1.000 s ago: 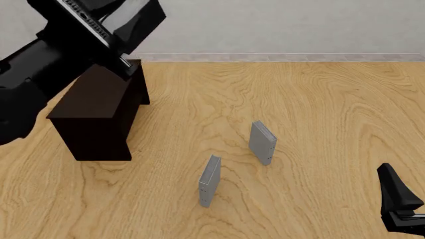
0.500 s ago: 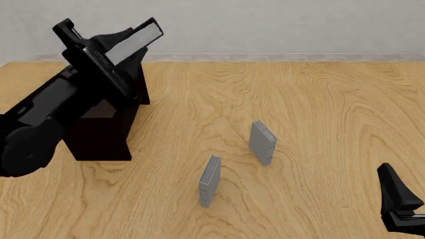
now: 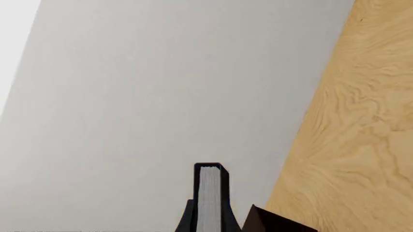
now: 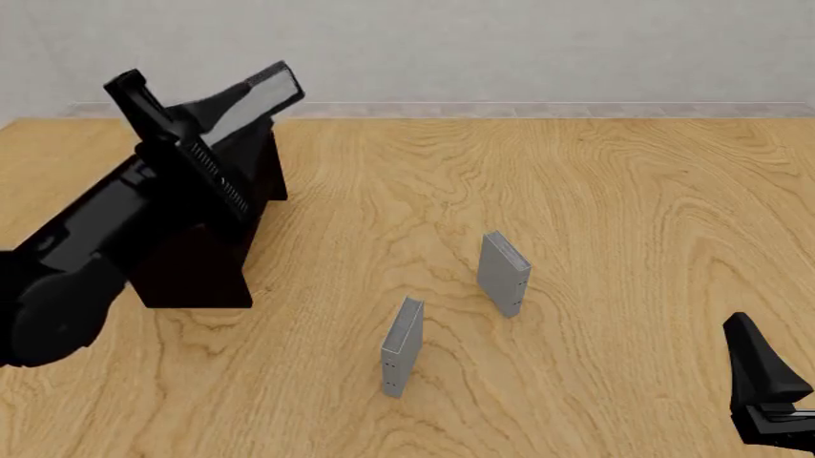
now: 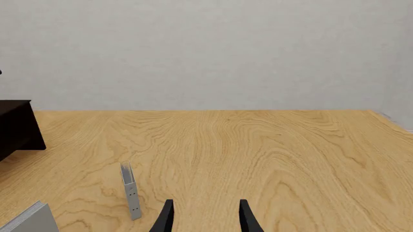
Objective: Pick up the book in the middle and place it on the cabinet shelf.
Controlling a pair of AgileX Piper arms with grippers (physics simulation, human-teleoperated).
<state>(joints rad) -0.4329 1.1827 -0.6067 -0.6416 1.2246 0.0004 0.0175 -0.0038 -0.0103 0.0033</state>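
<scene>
The book (image 4: pixel 275 89), dark-covered with a white page edge, is held tilted in the air over the far end of the dark brown cabinet (image 4: pixel 191 262). My left gripper (image 4: pixel 236 114) is shut on it. In the left wrist view the book's page edge (image 3: pixel 209 198) stands between the dark fingers, pointing at the grey wall. The cabinet shelf is hidden behind my left arm. My right gripper (image 5: pixel 205 220) is open and holds nothing, low at the table's near right (image 4: pixel 764 391).
Two thin light-grey books stand upright mid-table, one farther (image 4: pixel 505 273) and one nearer (image 4: pixel 401 345). Both also appear in the right wrist view, the nearer book (image 5: pixel 131 191) and the other (image 5: pixel 26 220), with a cabinet corner (image 5: pixel 16 128).
The left arm has come down and drawn back from the top left with the book in it, and now hangs lower over the cabinet. The right arm and grey books have not moved.
</scene>
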